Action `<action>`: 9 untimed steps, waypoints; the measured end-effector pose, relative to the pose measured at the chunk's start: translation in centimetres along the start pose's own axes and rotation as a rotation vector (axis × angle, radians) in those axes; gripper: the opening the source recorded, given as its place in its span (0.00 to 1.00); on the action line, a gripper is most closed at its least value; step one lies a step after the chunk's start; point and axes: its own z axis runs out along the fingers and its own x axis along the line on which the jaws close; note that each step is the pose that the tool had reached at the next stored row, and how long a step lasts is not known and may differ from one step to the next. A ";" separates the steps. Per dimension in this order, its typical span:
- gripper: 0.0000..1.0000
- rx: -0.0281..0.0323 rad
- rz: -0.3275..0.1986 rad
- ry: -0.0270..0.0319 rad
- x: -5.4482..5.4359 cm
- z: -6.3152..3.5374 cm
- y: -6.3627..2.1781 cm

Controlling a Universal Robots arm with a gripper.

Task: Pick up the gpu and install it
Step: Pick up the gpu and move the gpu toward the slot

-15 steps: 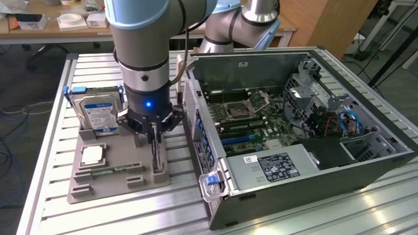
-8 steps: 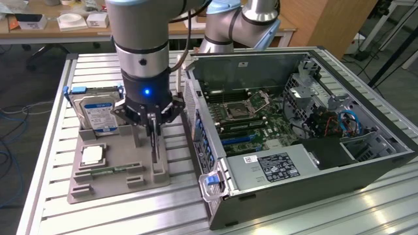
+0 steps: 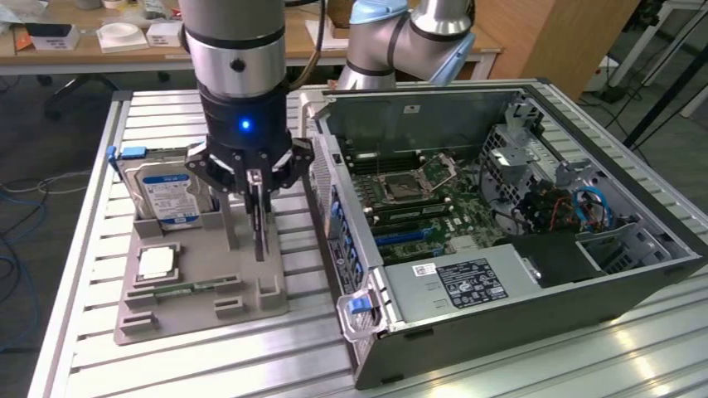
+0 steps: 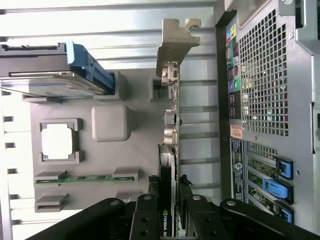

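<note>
At the exterior view's left, a silver hard drive with blue-white label (image 3: 166, 197) stands in a grey plastic holder tray (image 3: 182, 319). Left of centre, the black gripper (image 3: 259, 197) has its fingers closed on the gpu (image 3: 261, 236), a thin black card upright over that tray. At right lies an open dark-grey computer case (image 3: 619, 286).

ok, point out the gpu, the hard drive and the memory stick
gpu (image 4: 170, 131): wrist view, middle of the card's thin edge.
hard drive (image 3: 166, 197): exterior view, blue-white label.
memory stick (image 4: 86, 178): wrist view, middle of the green strip.
</note>
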 end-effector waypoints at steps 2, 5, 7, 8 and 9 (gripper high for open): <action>0.26 0.0000 0.000 0.0001 0.0 -0.04 0.00; 0.26 0.0000 0.000 0.0000 0.0 -0.04 0.00; 0.26 0.0001 0.000 0.0001 0.0 -0.05 0.00; 0.26 0.0001 0.000 0.0001 0.0 -0.05 0.00; 0.26 0.0001 0.000 0.0001 0.0 -0.05 0.00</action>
